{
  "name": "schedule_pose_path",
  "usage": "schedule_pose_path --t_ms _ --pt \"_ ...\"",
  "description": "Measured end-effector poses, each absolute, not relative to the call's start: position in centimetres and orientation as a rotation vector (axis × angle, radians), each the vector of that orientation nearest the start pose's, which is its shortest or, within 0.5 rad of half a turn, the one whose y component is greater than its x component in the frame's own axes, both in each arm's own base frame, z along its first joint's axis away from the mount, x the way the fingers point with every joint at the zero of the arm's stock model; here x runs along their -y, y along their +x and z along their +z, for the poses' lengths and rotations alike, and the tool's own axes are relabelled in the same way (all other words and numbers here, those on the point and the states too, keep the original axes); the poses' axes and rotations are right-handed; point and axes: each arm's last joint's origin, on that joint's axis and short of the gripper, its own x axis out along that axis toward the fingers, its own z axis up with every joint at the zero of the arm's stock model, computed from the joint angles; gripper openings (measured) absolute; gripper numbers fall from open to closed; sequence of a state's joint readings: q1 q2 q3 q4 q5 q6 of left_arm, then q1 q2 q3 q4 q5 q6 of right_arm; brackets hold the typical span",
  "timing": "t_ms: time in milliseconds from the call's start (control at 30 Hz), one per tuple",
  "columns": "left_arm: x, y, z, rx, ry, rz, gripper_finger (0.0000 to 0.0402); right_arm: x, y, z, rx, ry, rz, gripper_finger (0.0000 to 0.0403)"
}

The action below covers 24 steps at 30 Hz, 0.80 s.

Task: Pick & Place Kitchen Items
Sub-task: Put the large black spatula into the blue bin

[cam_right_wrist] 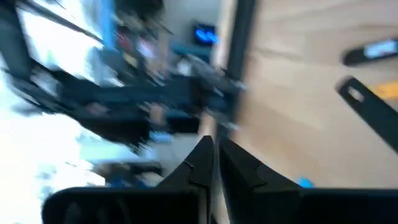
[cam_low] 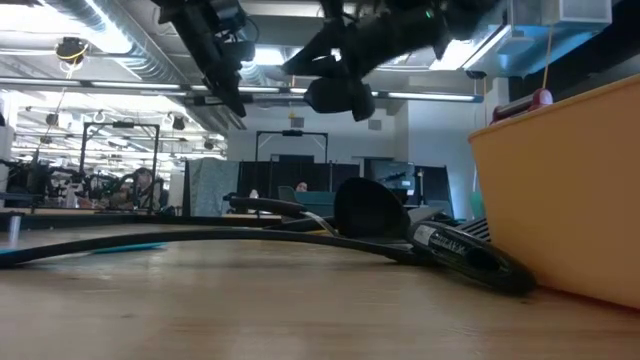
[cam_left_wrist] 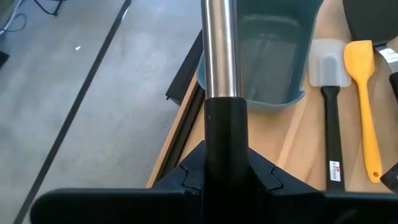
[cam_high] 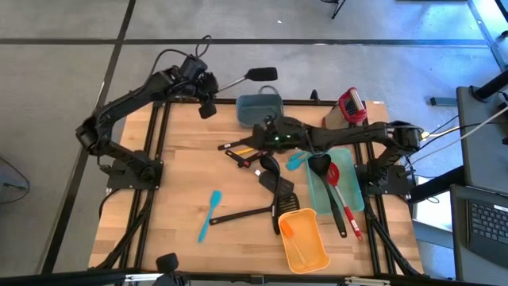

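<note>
My left gripper [cam_high: 208,94] is raised over the table's far left corner, shut on a steel-shafted utensil whose black head [cam_high: 262,74] reaches past the far edge, above a blue-grey tub [cam_high: 259,108]. My right gripper [cam_high: 262,129] reaches in from the right to the table's middle, over a cluster of black-handled utensils [cam_high: 240,149]; its fingers [cam_right_wrist: 214,158] are shut with nothing between them. A white spatula [cam_left_wrist: 329,62] and an orange spatula [cam_left_wrist: 364,74] lie flat beside the tub. A teal spatula [cam_high: 209,214] and a black turner [cam_high: 258,210] lie nearer the front. My left gripper pinches the utensil's black handle [cam_left_wrist: 224,130] between its two fingers, just behind where the steel shaft [cam_left_wrist: 221,50] begins. The utensil runs at a steep angle across the fingers. It is lifted clear of the table, with its head out over the tub.
A translucent teal tray [cam_high: 353,195] at the right holds a black ladle and a red spoon [cam_high: 337,187]. An orange bin [cam_high: 303,242] stands at the front right. A red-and-white item [cam_high: 352,105] sits at the far right. Bare wood shows at the front left.
</note>
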<state>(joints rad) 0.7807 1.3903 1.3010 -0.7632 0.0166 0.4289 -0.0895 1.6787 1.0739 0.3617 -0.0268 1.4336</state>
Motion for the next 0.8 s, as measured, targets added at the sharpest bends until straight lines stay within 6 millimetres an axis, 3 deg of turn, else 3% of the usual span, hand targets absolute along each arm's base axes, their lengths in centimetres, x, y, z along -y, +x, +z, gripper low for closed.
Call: schedule_pose_path --t_ms 267,467,800 --pt "-19.3 20.1 33.2 -0.855 -0.085 0.427 0.0046 5.9 35.0 22.6 0.34 1.567 -0.202 0.0027" --pt "-19.1 20.4 32.9 -0.752 -0.355 0.25 0.0046 6.5 34.7 23.8 0.591 1.523 -0.291 0.0027" --pt "-20.1 20.6 30.8 -0.685 -0.856 -0.039 0.0046 5.2 35.5 22.9 0.442 1.413 -0.468 0.0027"
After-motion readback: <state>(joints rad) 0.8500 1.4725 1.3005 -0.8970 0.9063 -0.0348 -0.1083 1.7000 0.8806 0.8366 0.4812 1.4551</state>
